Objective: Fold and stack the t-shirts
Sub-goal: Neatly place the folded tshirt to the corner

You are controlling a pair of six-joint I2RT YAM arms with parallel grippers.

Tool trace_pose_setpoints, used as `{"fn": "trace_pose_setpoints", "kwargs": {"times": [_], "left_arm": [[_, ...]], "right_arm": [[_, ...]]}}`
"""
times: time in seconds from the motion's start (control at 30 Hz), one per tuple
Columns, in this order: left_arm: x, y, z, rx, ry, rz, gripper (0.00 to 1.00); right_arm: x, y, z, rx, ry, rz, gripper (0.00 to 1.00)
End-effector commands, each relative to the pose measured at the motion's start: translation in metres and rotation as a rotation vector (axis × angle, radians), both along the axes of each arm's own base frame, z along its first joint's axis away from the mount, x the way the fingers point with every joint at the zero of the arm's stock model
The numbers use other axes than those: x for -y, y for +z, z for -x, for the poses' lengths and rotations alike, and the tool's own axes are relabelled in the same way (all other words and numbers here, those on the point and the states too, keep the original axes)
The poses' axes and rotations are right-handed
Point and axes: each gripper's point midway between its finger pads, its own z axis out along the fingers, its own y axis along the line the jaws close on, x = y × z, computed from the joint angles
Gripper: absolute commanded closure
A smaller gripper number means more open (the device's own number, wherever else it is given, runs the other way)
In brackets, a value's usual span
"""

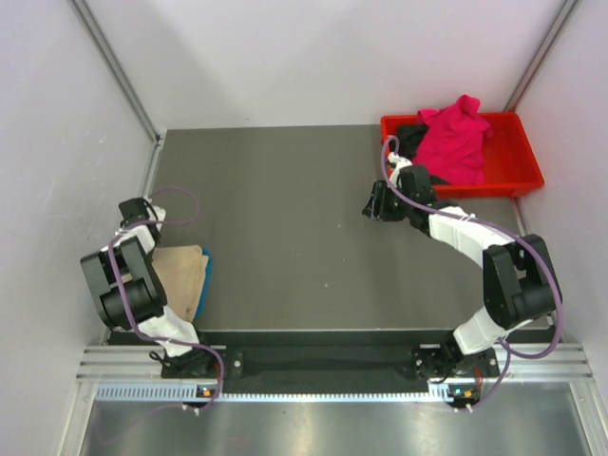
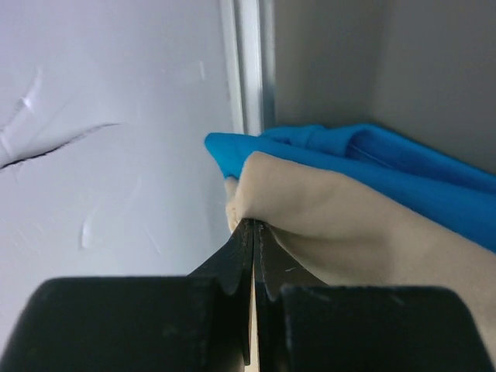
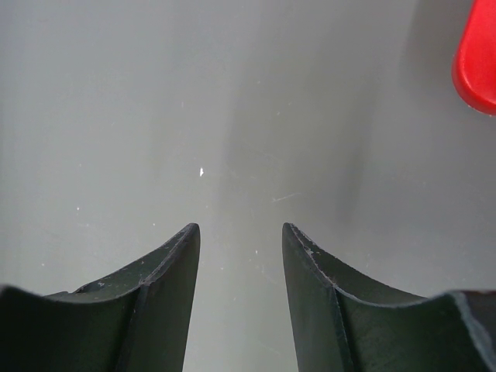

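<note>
A folded beige-tan t-shirt (image 1: 179,269) lies at the table's left edge on top of a bright blue t-shirt (image 1: 205,285). In the left wrist view my left gripper (image 2: 253,223) is shut on an edge fold of the beige shirt (image 2: 341,209), with the blue shirt (image 2: 403,167) under and behind it. In the top view this gripper is hidden under its own arm. A magenta-pink t-shirt (image 1: 456,138) and a black t-shirt (image 1: 408,139) lie crumpled in the red tray (image 1: 521,180). My right gripper (image 1: 369,207) (image 3: 239,226) is open and empty over bare table, left of the tray.
The red tray stands at the back right; its corner (image 3: 477,54) shows in the right wrist view. A white side wall (image 2: 101,155) and a metal rail (image 2: 249,62) stand close beside the left gripper. The grey table (image 1: 285,218) spans between the arms.
</note>
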Motion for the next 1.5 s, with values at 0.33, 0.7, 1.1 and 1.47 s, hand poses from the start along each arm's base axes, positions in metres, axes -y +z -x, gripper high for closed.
{"fn": "trace_pose_setpoints", "kwargs": {"times": [0.33, 0.7, 1.1, 1.47], "left_arm": [[-0.017, 0.066, -0.041, 0.231, 0.047, -0.044, 0.91], [0.155, 0.065, -0.027, 0.194, -0.397, 0.416, 0.62], [0.175, 0.012, -0.016, 0.017, -0.418, 0.297, 0.75], [0.254, 0.052, -0.021, 0.145, -0.651, 0.635, 0.67]], "right_arm": [[0.009, 0.033, -0.009, 0.102, -0.018, 0.009, 0.52], [0.015, 0.030, 0.002, 0.099, -0.028, 0.010, 0.52], [0.024, 0.038, 0.012, 0.127, -0.045, 0.018, 0.52], [0.034, 0.036, 0.013, 0.130, -0.066, 0.034, 0.52]]}}
